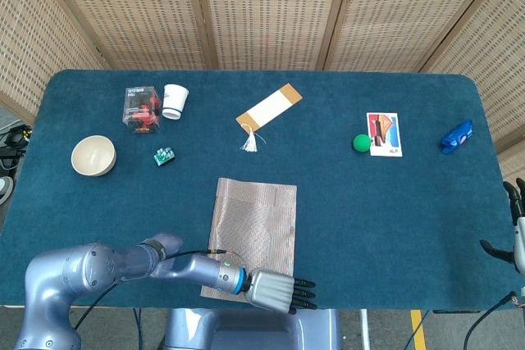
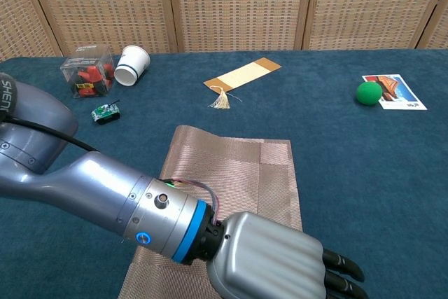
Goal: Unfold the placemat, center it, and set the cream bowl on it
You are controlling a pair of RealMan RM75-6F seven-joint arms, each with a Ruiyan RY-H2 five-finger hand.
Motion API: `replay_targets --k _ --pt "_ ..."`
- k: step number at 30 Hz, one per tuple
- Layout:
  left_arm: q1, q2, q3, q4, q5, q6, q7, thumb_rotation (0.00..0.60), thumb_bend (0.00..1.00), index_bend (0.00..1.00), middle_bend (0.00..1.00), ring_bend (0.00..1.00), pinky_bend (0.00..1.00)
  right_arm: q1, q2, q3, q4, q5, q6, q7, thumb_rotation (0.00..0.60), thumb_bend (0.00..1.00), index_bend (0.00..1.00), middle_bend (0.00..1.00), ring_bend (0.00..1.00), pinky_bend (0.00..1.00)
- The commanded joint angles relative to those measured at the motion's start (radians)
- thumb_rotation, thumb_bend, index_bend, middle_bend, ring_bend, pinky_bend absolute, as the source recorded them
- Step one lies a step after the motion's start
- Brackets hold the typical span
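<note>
Folded placemat [image 1: 254, 227] lies at counter [image 1: 394, 227] front edge, bowl [image 1: 93, 156] near left edge; left hand [image 1: 276, 291], fingers straight, grasping nothing, over mat's front right corner, should pinch only top layer there, peel it sideways; right hand [image 1: 514, 223] state unclear.

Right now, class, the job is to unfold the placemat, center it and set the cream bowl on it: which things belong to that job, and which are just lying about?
Belonging to the job:
placemat, folded
cream bowl
left hand

Just lying about:
paper cup
clear box
bookmark
green ball
picture card
blue packet
small green item
</note>
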Motion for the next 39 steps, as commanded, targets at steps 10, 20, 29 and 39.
replay_targets --k 10,20,29,39 --pt "0.001 0.013 0.006 -0.002 -0.013 0.003 0.014 0.6 0.45 0.39 0.0 0.0 0.0 0.0 0.001 0.0 0.0 0.0 -0.001 0.002 0.6 0.0 0.01 0.0 0.0 0.0" --pt "0.006 0.007 0.017 0.003 -0.017 0.013 0.016 0.6 0.45 0.46 0.0 0.0 0.0 0.0 0.001 0.0 -0.001 -0.001 0.0 0.003 0.6 0.0 0.01 0.0 0.0 0.0" --pt "0.008 -0.008 0.02 0.023 -0.019 0.022 0.021 0.6 0.46 0.5 0.0 0.0 0.0 -0.001 0.001 0.001 0.0 0.0 -0.001 0.006 0.6 0.0 0.02 0.0 0.0 0.0" --pt "0.016 -0.026 0.027 0.053 -0.014 0.047 0.015 0.6 0.46 0.65 0.0 0.0 0.0 0.0 0.002 0.001 0.002 -0.001 -0.003 0.015 0.6 0.0 0.03 0.0 0.0 0.0"
